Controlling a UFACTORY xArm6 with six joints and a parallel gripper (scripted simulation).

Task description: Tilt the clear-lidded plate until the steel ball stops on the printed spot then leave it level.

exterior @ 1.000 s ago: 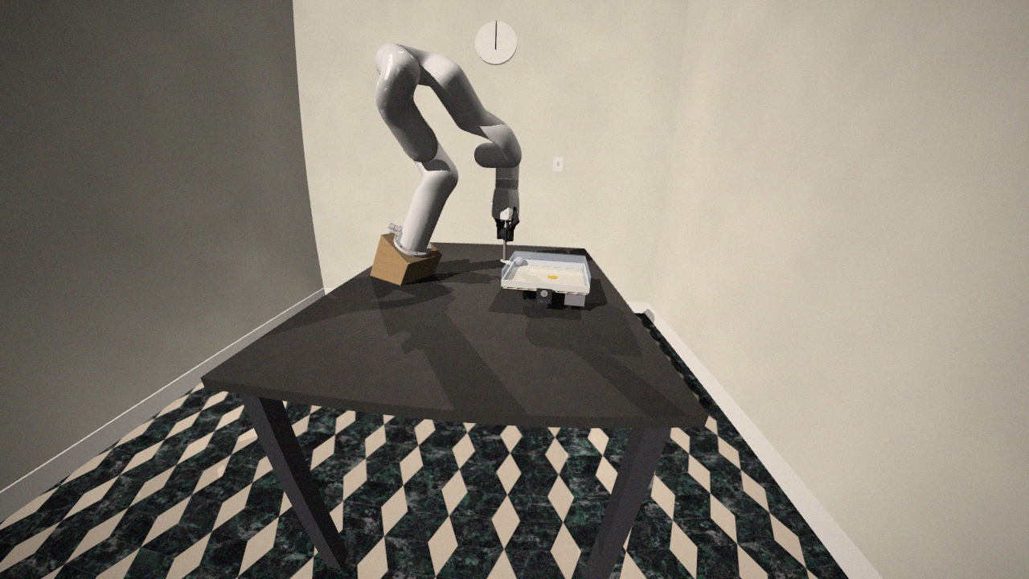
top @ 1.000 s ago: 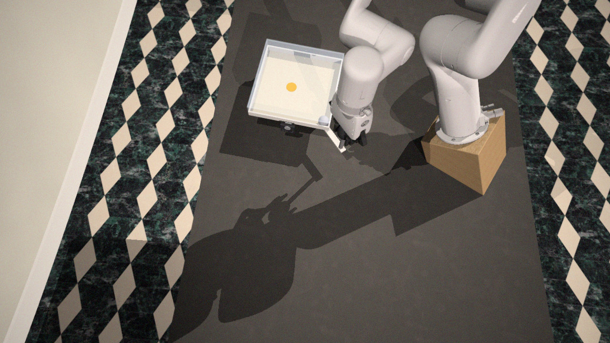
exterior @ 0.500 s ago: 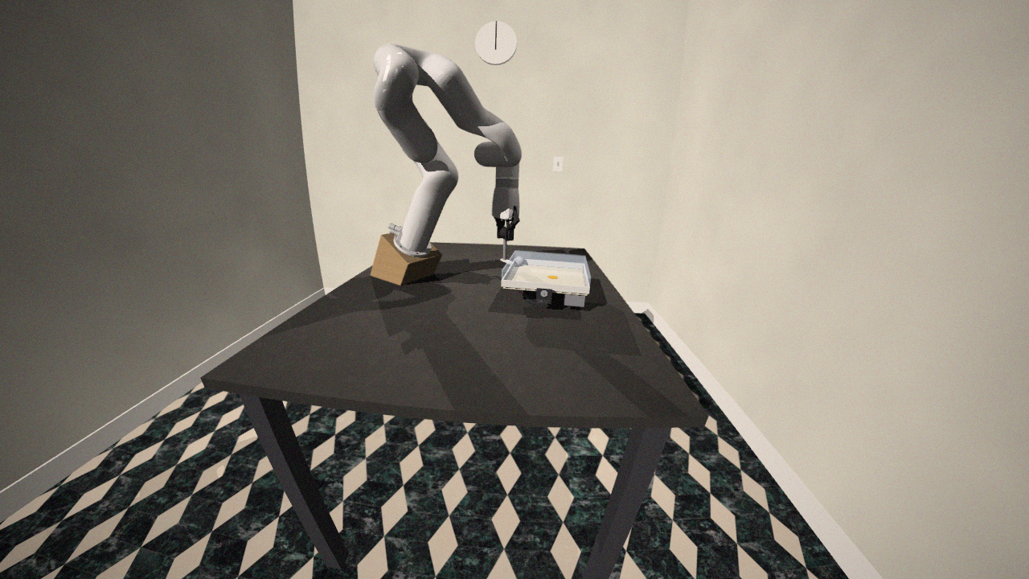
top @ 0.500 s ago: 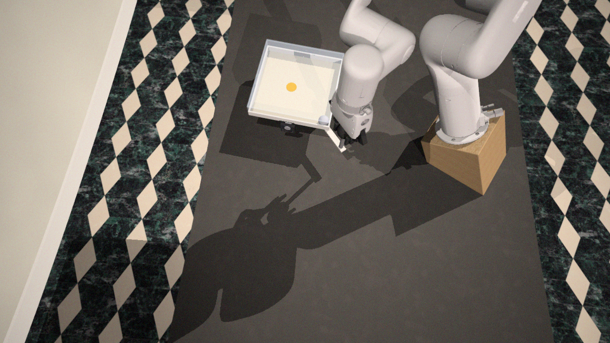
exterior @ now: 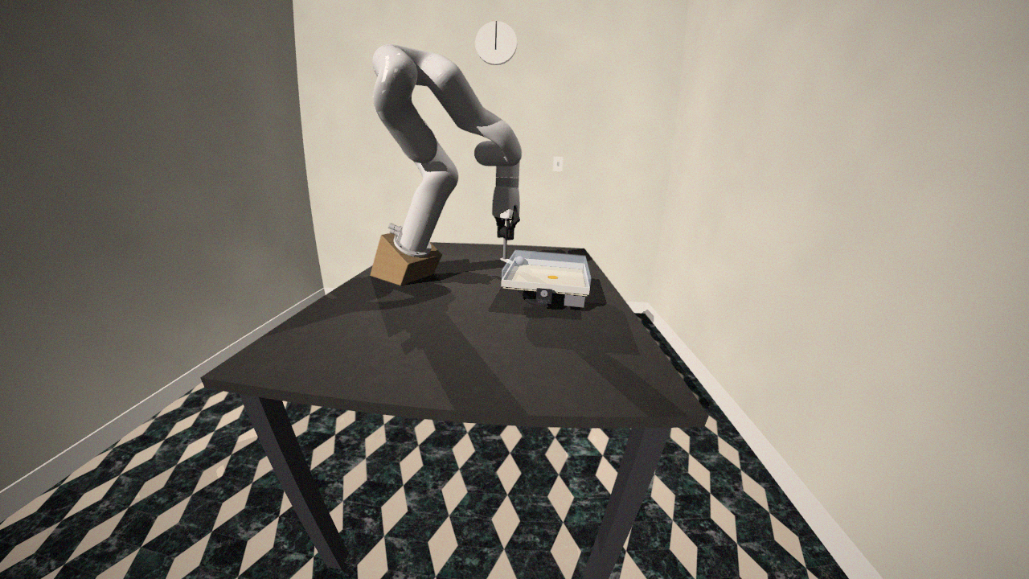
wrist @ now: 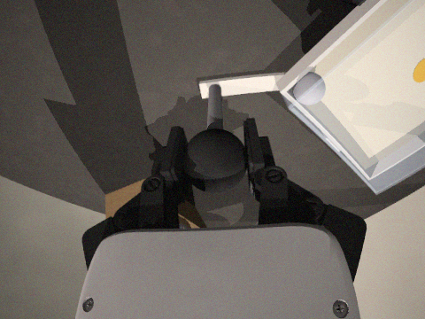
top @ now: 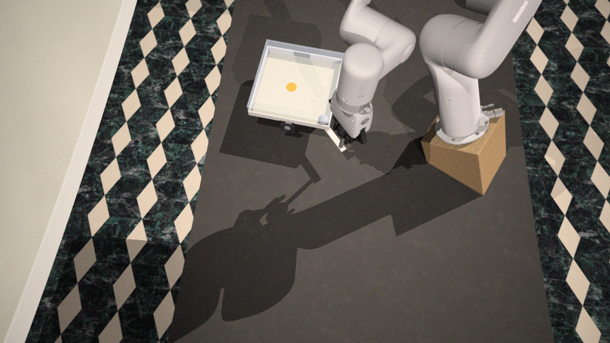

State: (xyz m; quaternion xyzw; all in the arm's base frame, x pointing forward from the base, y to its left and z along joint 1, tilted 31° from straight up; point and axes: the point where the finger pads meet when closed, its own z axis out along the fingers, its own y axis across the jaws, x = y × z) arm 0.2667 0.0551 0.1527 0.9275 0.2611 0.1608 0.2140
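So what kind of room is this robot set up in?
Probably a plain indoor room used as a test space, not a workshop: bare cream walls with a round clock, a diamond-patterned tiled floor, and one dark table carrying just the arm and its plate.

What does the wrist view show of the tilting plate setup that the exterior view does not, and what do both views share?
Only the wrist view shows the claw shut on the dark round knob of a short post standing on the white arm that juts from the plate's corner.

Only the exterior view shows the whole white robot arm on its wooden block, the dark table, a wall clock and the patterned floor.

Both show the clear-lidded plate, the steel ball in its corner and the orange spot.
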